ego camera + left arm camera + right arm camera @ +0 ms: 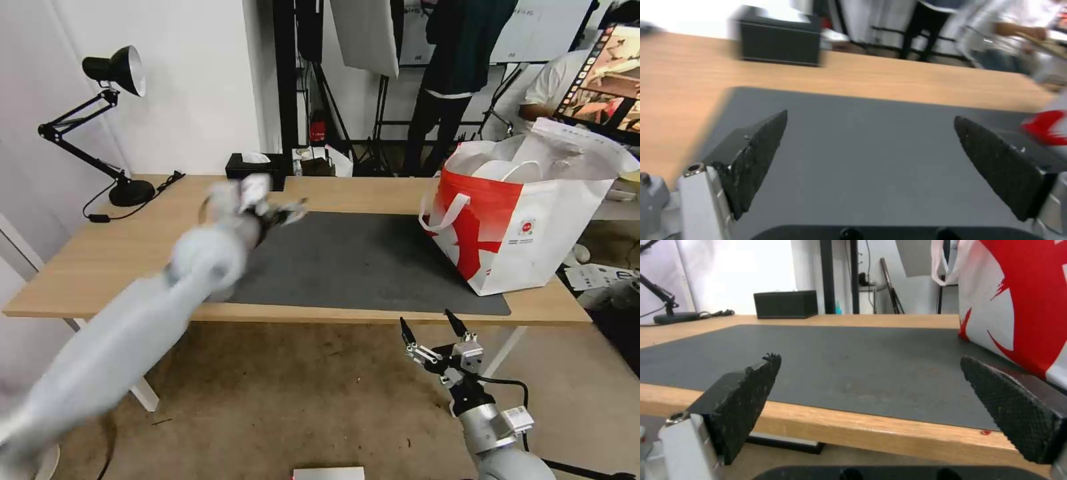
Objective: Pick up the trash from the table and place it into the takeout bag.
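Behind, tissue box (lamp leftward)

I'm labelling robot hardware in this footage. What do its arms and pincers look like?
Both arms are smooth, pale grey-white cylinders. The right pincer has two pointed black fingers on a silver and black metal wrist block, with a black cable running off the forearm. The left pincer looks the same build. Up close, the finger pads are black, wedge-shaped and finely knurled, bolted to silver brackets.

The left arm is strongly blurred in the head view, so the left gripper over the mat's far left corner is hard to read there. The takeout bag hides its contents except a white curved rim. Its right part is cut off in the right wrist view.
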`<state>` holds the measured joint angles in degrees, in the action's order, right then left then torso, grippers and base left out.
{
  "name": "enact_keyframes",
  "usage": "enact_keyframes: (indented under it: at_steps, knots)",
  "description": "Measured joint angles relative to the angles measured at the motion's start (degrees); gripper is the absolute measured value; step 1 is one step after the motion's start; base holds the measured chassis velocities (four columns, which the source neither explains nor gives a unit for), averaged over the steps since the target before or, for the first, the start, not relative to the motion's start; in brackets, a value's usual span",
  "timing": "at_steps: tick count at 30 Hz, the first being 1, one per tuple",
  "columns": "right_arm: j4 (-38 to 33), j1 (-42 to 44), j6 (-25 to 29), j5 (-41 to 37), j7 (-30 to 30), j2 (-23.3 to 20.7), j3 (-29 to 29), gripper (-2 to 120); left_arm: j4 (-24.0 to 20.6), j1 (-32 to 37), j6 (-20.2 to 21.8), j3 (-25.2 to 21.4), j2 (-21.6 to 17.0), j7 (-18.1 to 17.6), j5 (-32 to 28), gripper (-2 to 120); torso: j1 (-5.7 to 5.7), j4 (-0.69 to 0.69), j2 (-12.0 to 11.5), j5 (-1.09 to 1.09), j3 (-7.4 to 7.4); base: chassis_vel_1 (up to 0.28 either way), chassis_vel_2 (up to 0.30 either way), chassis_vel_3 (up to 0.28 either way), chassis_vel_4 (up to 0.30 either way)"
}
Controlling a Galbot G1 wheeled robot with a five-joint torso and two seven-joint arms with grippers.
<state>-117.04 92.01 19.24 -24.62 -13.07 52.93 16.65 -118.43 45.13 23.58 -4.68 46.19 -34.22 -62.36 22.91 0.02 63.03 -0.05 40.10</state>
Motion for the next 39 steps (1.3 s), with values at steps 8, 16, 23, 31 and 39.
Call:
enact_keyframes:
  at_steps: [8,16,23,31,39]
  knots:
    - [0.0,0.0,0.0,0.0,0.0,0.0,0.0,100,-7.31,31.7,-10.19,-18.65,4.18,3.87,23.31,100,0.0,-0.03,0.0,0.03,0.0,0.0,0.0,0.0,0.0]
    - [0.0,0.0,0.0,0.0,0.01,0.0,0.0,100,-4.29,48.04,-28.91,-25.62,12.14,13.51,38.05,100,-0.01,-0.02,0.0,0.04,0.0,0.0,0.0,0.0,0.0]
    - [0.0,0.0,0.0,0.0,0.01,0.0,0.0,100,-0.48,50.21,-36.47,-24.42,13.68,16.59,39.16,100,0.0,-0.02,0.0,0.05,0.01,0.0,0.0,0.0,0.0]
    - [0.0,0.0,0.01,0.0,0.01,0.0,0.0,100,-0.37,49.77,-36.41,-24.1,13.72,16.59,38.79,100,0.01,-0.03,0.0,0.05,0.01,0.0,0.0,0.0,0.0]
    - [0.0,0.0,0.01,0.0,0.01,0.0,0.0,100,-0.35,49.47,-36.07,-23.95,13.7,16.48,38.58,100,0.01,-0.02,0.0,0.05,0.01,0.0,0.0,0.0,0.0]
